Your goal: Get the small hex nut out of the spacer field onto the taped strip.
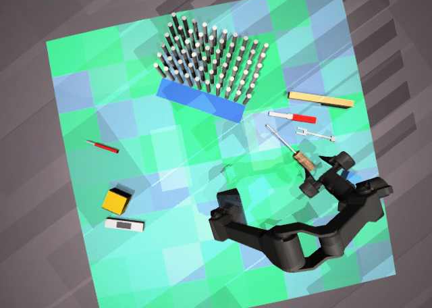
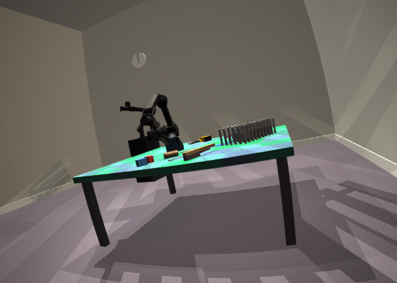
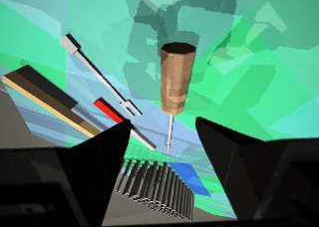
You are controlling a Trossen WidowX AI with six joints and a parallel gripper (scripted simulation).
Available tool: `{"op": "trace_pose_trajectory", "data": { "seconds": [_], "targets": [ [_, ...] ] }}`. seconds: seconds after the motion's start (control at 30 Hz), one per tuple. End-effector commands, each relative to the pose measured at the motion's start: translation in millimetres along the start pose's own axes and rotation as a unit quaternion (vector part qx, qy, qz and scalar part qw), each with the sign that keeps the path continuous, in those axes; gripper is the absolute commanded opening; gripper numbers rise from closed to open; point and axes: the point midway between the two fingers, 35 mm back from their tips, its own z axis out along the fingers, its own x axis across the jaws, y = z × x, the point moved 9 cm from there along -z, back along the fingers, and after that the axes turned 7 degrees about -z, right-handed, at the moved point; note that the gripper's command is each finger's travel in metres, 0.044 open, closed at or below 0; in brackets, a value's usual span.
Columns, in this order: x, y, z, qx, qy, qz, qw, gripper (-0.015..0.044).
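A tiny grey nut (image 1: 221, 66) shows faintly among the standing spacers (image 1: 210, 72) (image 2: 247, 132) (image 3: 159, 187). The spacers stand upright. The blue taped strip (image 1: 200, 100) (image 3: 191, 176) lies in front of them. A tool with a brown wooden handle (image 1: 304, 160) (image 2: 170, 153) (image 3: 176, 83) and a thin metal rod (image 1: 281, 138) (image 3: 170, 132) lies on the table, rod toward the strip. My gripper (image 1: 312, 163) (image 3: 162, 121) is open and empty, its fingertips near the handle's rear end in the top view. A grey forked tool (image 1: 319, 134) (image 3: 97, 74) lies beside it. Contact with the handle cannot be told.
A red-handled tool (image 1: 304, 118) (image 3: 112, 113) and a wooden bar (image 1: 319, 98) (image 2: 196, 151) lie beyond the fork. A blue block (image 1: 350, 176) (image 2: 141, 161) and a red block (image 2: 149, 159) sit near my hand. A red pen (image 1: 105, 147), yellow block (image 1: 115, 202) and white device (image 1: 136, 225) lie left.
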Motion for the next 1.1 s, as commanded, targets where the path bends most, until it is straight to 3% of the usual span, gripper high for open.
{"op": "trace_pose_trajectory", "data": {
  "seconds": [0.0,1.07],
  "targets": [
    [0,0,0,0.003,0.001,0.003,1.0,0.028],
    [-12,15,36,0.003,0.001,0.003,1.0,0.028]
  ]
}}
